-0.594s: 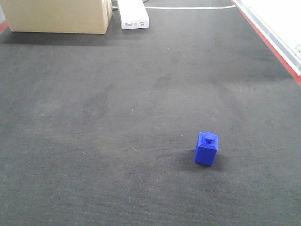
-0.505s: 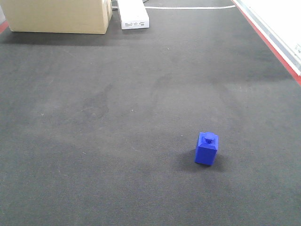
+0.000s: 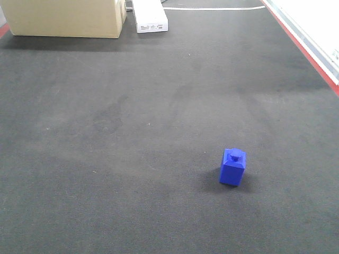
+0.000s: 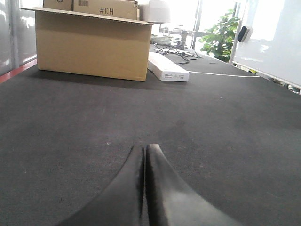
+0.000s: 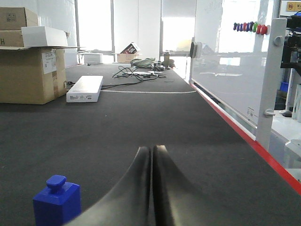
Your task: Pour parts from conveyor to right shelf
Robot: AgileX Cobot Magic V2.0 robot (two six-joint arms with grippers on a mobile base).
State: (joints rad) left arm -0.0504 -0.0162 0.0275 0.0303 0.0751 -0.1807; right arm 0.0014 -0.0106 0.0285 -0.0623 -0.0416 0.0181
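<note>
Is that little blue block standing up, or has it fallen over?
Standing up: the blue block sits flat on the dark belt, with its small knob pointing upward.

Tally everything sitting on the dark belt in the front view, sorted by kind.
Blue block: 1
Cardboard box: 1
White flat box: 1
White cable: 1
Total: 4
</note>
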